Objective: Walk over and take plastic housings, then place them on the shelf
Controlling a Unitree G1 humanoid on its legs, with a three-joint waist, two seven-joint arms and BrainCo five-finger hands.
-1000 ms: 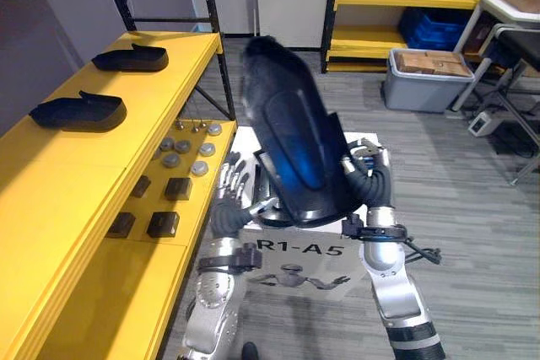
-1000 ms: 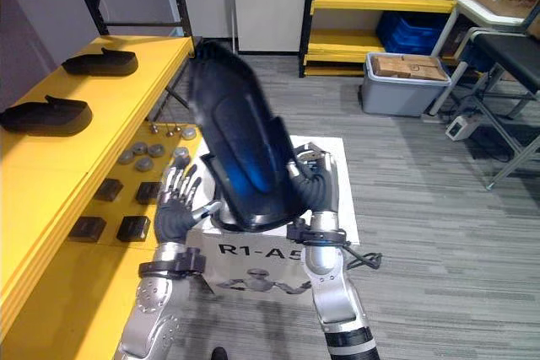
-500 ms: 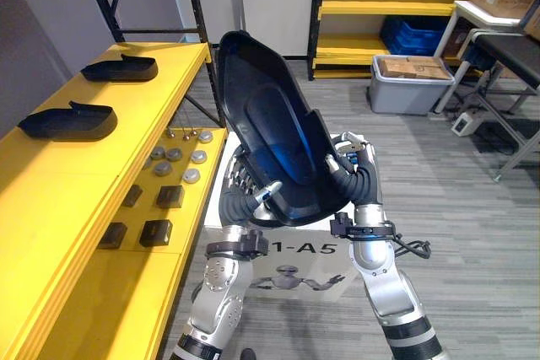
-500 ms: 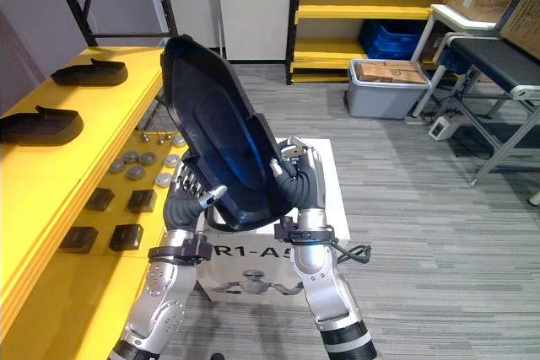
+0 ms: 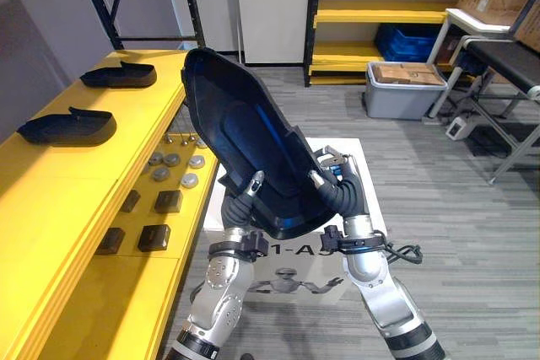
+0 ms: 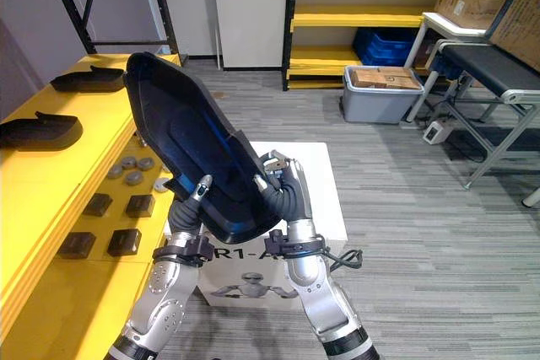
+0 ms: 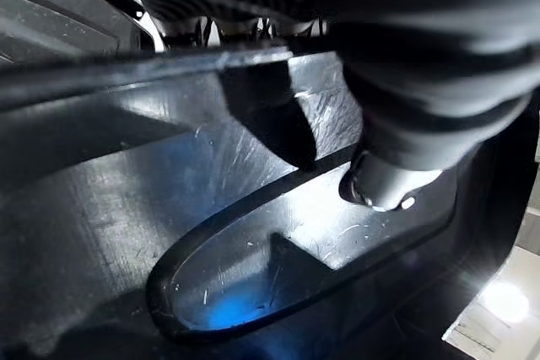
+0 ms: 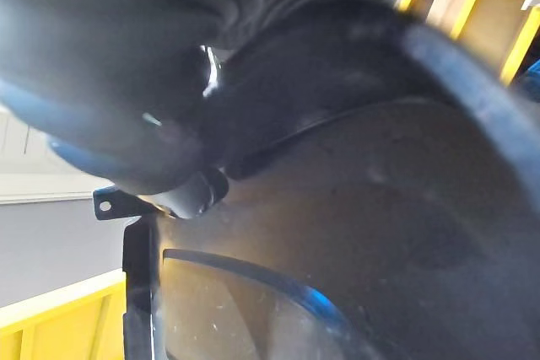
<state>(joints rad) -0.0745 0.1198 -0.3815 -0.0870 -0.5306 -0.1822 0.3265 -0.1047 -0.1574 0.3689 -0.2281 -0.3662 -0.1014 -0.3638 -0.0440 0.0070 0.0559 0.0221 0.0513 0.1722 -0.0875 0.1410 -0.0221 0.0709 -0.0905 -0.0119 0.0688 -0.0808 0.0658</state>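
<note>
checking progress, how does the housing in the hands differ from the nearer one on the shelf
The held housing stands tilted on end, hollow side toward the camera; the shelf housing lies flat. The held housing is pinched by the left hand and right hand; the shelf housing rests untouched on the shelf. Both are dark plastic shells.
</note>
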